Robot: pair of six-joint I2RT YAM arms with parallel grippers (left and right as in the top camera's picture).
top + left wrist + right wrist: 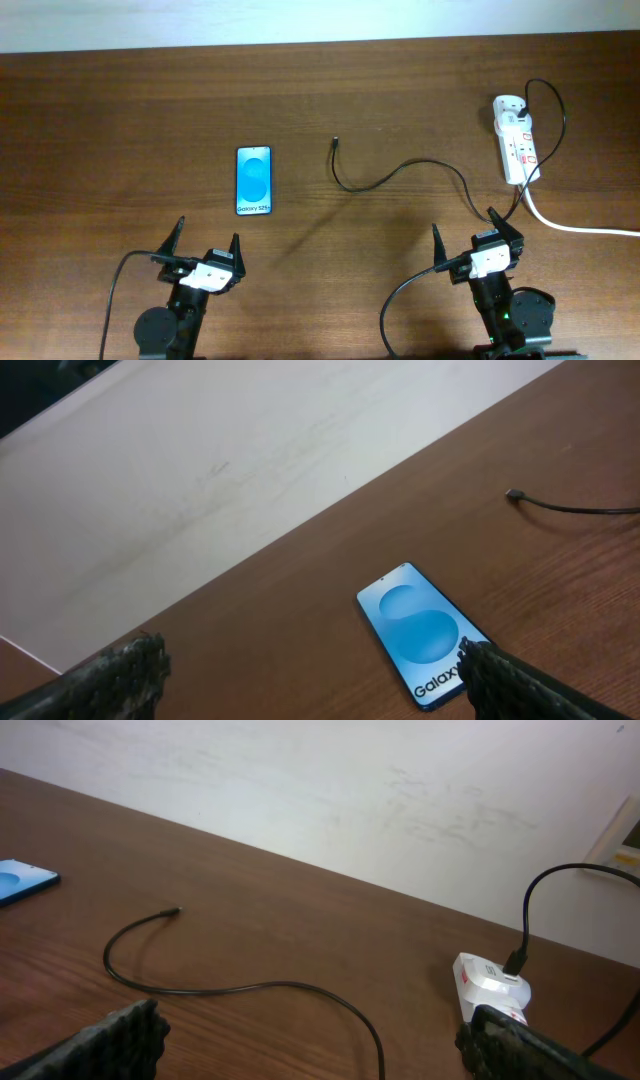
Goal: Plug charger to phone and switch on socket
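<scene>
Shows the phone [254, 181] lying blue screen up on the brown desk [120, 120]. Finds the charger [400, 172] curling away to the phone's right, its connector tip [335, 142] loose and well apart from the phone. Places the socket [515, 142] farther right still. Catches left fingers [120, 680] and right fingers [110, 1045] spread wide, holding nothing, nearer the desk's front edge than the phone.

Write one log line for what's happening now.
left gripper: open, empty | right gripper: open, empty | charger: apart from phone | socket: untouched
</scene>
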